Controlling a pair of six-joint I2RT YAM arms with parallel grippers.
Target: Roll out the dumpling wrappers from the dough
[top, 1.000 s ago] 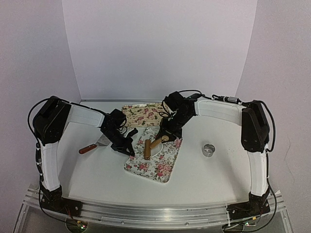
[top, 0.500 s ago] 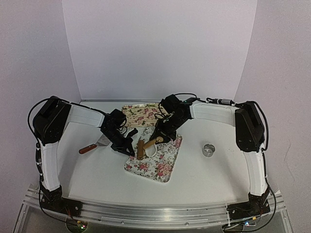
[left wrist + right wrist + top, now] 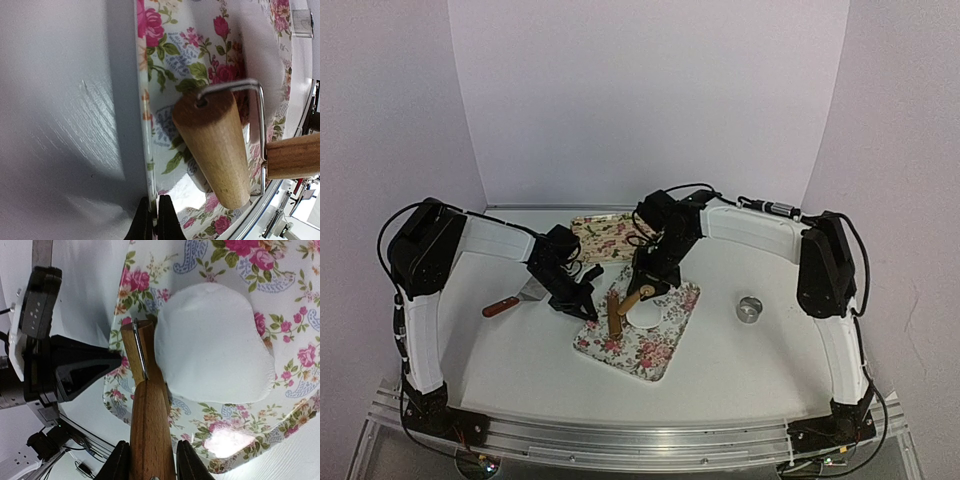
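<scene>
The dough (image 3: 215,345) lies as a flat white patch (image 3: 646,313) in the near flowered tray (image 3: 655,350). A wooden roller (image 3: 615,314) rests on the tray just left of the dough, its drum (image 3: 217,145) close to the tray's left rim. My right gripper (image 3: 152,466) is shut on the roller's handle (image 3: 150,425), up and right of the drum (image 3: 642,290). My left gripper (image 3: 152,222) is shut on the tray's left rim (image 3: 145,130), seen from above at the tray's left edge (image 3: 580,299). The dumpling wrapper being made is the flat white patch.
A second flowered tray (image 3: 610,235) lies at the back behind the arms. A scraper with a wooden handle (image 3: 515,298) lies left of the left gripper. A small metal ring (image 3: 750,308) stands on the table to the right.
The right arm has swung left and drawn the roller toward the tray's left rim, off the dough, leaving the white patch bare. The left gripper has stayed on the rim.
</scene>
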